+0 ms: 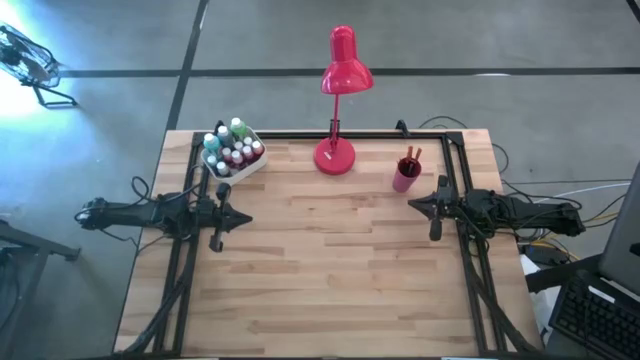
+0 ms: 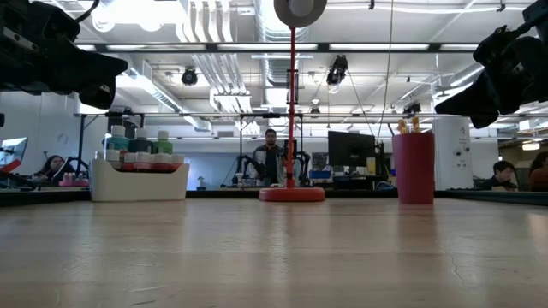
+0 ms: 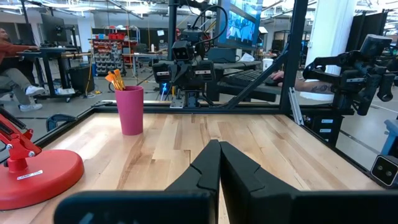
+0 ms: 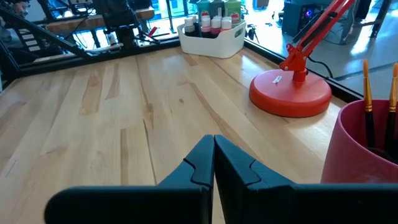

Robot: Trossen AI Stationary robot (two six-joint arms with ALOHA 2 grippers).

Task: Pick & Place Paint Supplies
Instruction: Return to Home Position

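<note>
Small paint bottles [image 1: 235, 150] with white and green caps stand in a white bin [image 1: 248, 168] at the table's far left; the bin [image 4: 214, 38] shows in the right wrist view too. Wooden-handled paintbrushes [image 1: 412, 155] stand bristles-up in a pink cup [image 1: 405, 175] at the far right, also seen as the cup [image 3: 130, 109]. My left gripper [image 1: 217, 238] waits shut at the table's left side, above the wood. My right gripper [image 1: 435, 230] waits shut at the right side, near the cup. Neither holds anything.
A red desk lamp [image 1: 338, 100] stands on its round base [image 1: 334, 156] at the far middle, between bin and cup. A black frame [image 1: 400, 132] runs along the table's far and side edges. The wooden table [image 1: 330, 270] lies bare between the arms.
</note>
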